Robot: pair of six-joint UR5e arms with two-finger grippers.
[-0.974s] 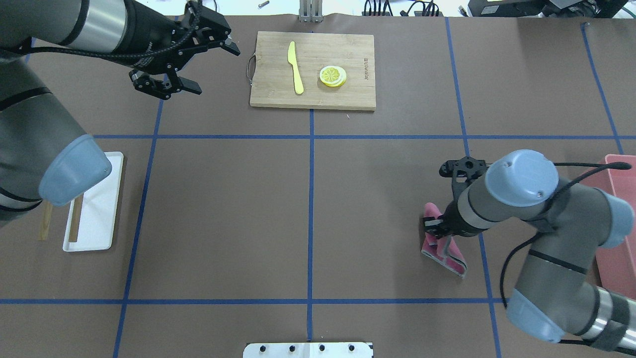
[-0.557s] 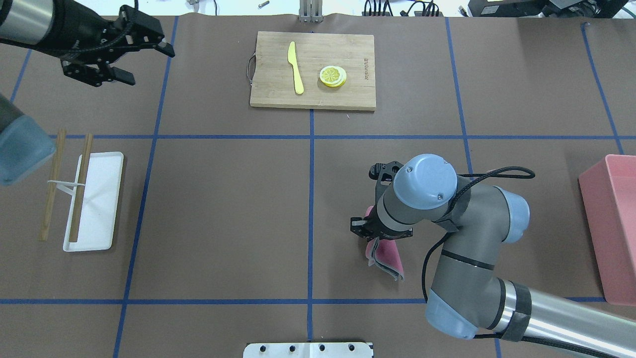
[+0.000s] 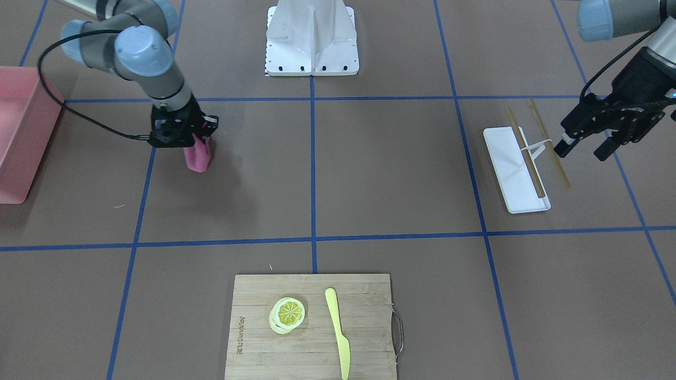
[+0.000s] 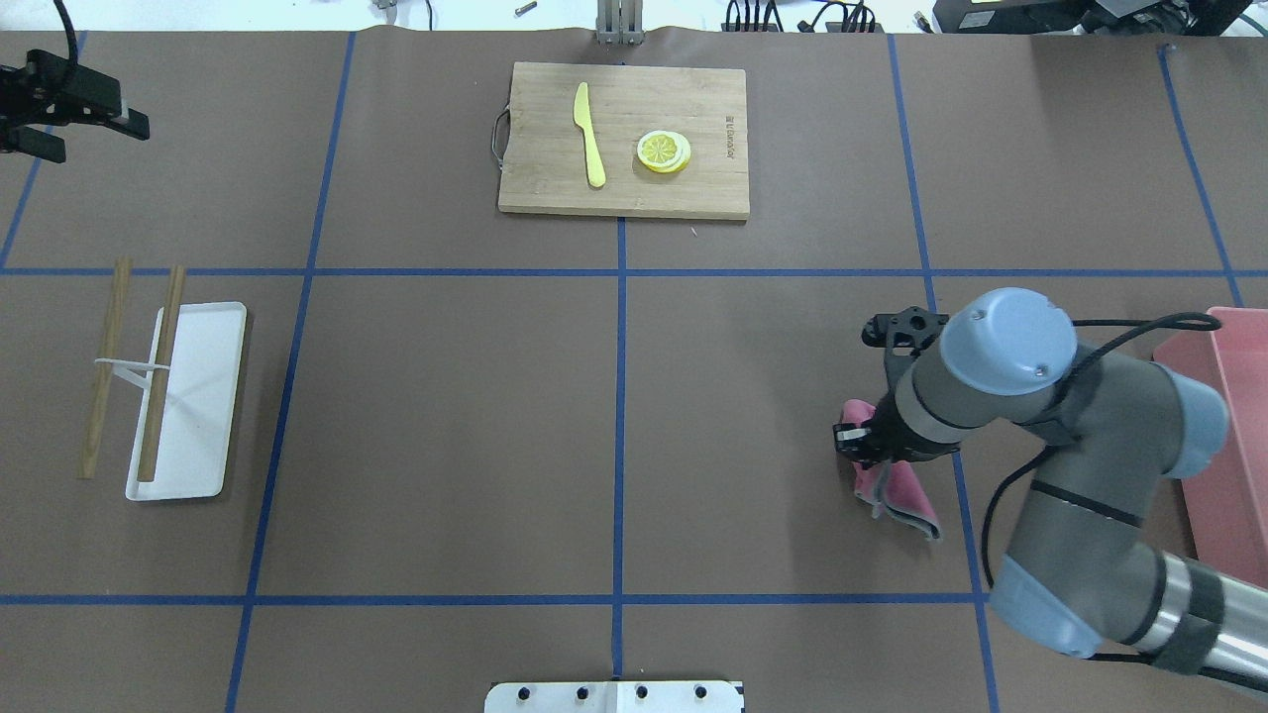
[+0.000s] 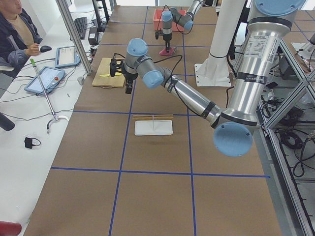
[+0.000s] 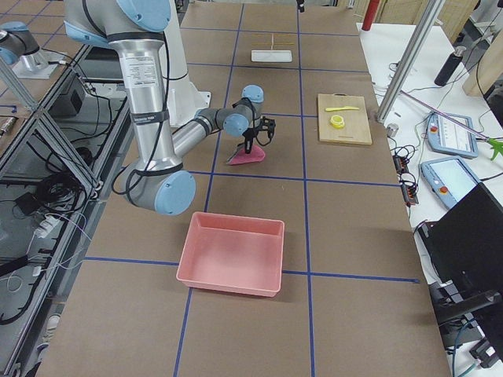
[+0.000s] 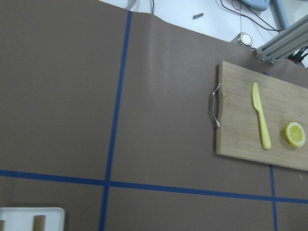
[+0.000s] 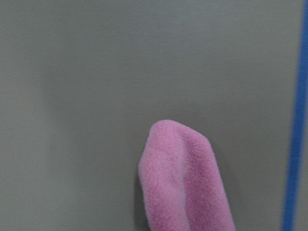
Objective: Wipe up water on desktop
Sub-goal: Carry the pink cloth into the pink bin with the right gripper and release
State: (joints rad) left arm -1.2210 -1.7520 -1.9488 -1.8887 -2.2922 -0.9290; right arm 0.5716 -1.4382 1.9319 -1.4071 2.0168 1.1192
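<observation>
The desktop (image 4: 446,396) is a brown surface with blue tape lines; I see no water on it. My right gripper (image 3: 199,138) is shut on a pink cloth (image 3: 197,157) and presses it onto the desktop in the right half, next to a blue line. The cloth also shows in the overhead view (image 4: 899,498), trailing toward the robot, and fills the lower part of the right wrist view (image 8: 185,187). My left gripper (image 3: 581,152) is open and empty, above the table's far left corner (image 4: 87,134), near the white tray.
A bamboo cutting board (image 4: 693,188) with a yellow knife (image 4: 589,139) and lemon slices (image 4: 664,151) lies at the far middle. A white tray (image 4: 203,416) with chopsticks (image 4: 158,376) sits left. A pink bin (image 4: 1223,465) stands at the right edge.
My right gripper swept the pink cloth left across the desktop, then back right to near the blue line. My left arm pulled away to the far left edge, still open.
</observation>
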